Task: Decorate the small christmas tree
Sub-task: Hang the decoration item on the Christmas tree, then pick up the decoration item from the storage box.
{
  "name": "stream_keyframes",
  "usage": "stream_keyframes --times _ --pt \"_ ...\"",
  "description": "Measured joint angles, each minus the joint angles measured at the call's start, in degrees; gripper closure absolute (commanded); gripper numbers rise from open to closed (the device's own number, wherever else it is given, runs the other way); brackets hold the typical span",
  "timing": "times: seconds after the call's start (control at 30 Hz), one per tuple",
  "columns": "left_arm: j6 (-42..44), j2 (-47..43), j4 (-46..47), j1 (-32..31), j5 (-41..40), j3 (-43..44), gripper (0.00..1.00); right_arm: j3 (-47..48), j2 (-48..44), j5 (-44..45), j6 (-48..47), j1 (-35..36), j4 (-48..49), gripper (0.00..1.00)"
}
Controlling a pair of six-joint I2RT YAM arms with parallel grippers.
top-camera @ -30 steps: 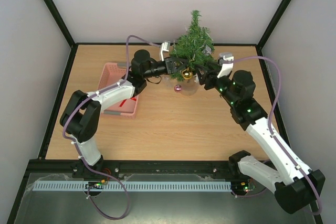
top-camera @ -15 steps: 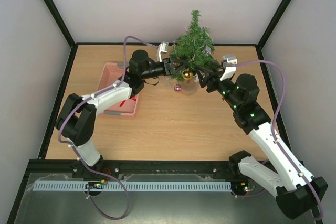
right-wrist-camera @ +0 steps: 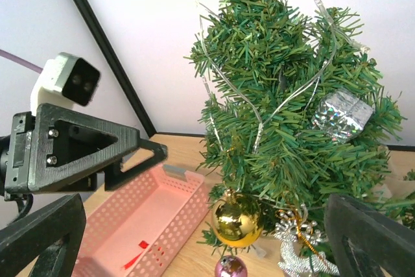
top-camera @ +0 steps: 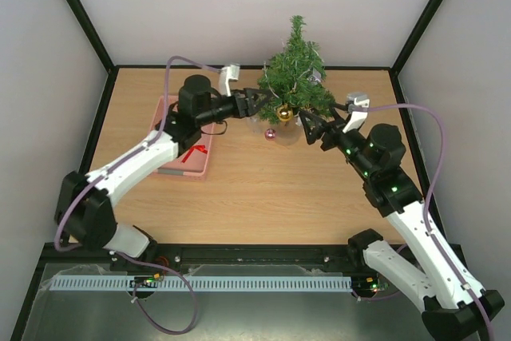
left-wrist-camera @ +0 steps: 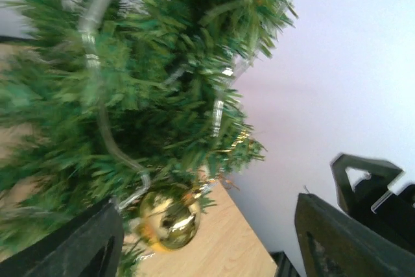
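The tree point(top-camera: 295, 77) stands upright at the far edge of the tabletop point(top-camera: 263, 197), slightly right of centre. A clear garland winds through its branches. A gold ball point(top-camera: 283, 113) hangs from a low branch on the near side. A silver gift box point(right-wrist-camera: 340, 115) sits higher up on the right of the tree in the right wrist view. A pink ball point(top-camera: 270, 134) sits at the foot of the tree, below the gold ball; whether it hangs or rests on the tabletop cannot be told.

The left claw point(top-camera: 257, 101) is level with the lower branches, just left of the gold ball. Its jaws are spread and hold nothing. The right claw point(top-camera: 313, 128) is just right of the gold ball, facing the tree. Its jaws are spread wide and hold nothing.

A pink basket point(right-wrist-camera: 170, 217) lies on the tabletop left of the tree, under the left arm, with a red item inside.
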Motion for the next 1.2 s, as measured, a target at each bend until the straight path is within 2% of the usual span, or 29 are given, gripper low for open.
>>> stream_keyframes --times 0.13,0.37,0.53,0.67,0.77,0.83,0.93,1.03,1.2 --pt "5.84 -7.3 -12.24 2.34 -8.2 -0.13 0.01 0.17 -2.82 -0.42 0.74 0.0 -2.51 0.02" --pt "10.4 -18.32 -27.93 9.79 -22.62 -6.16 0.0 0.92 -5.25 -0.66 0.83 0.0 -8.72 0.02" --pt "13.35 -19.02 -37.05 17.31 -26.21 -9.94 0.01 0.98 -5.35 -2.58 1.57 0.0 -11.47 0.02" --pt "17.94 -13.79 -45.77 21.11 -30.1 -8.66 0.11 0.96 -5.51 -4.7 4.26 0.0 -12.26 0.02" --pt "22.86 -8.55 -51.21 21.77 -31.89 -6.73 0.15 0.96 -5.79 -6.86 5.86 0.0 -12.26 0.02" --pt "26.32 -6.14 -53.51 21.75 -32.7 -6.05 0.22 0.9 -6.25 -8.09 6.56 0.0 -12.2 0.02" --pt "31.43 -2.84 -54.97 21.75 -32.33 -5.18 0.37 0.17 -7.19 -11.06 8.02 0.0 -11.26 0.02" --pt "34.45 2.43 -55.17 21.75 -31.08 -2.21 0.44 0.13 -7.1 -12.92 9.31 0.0 -10.62 0.02" --pt "36.98 10.08 -54.31 21.75 -28.61 0.07 0.48 0.13 -4.81 -15.15 12.22 0.0 -9.09 0.01"
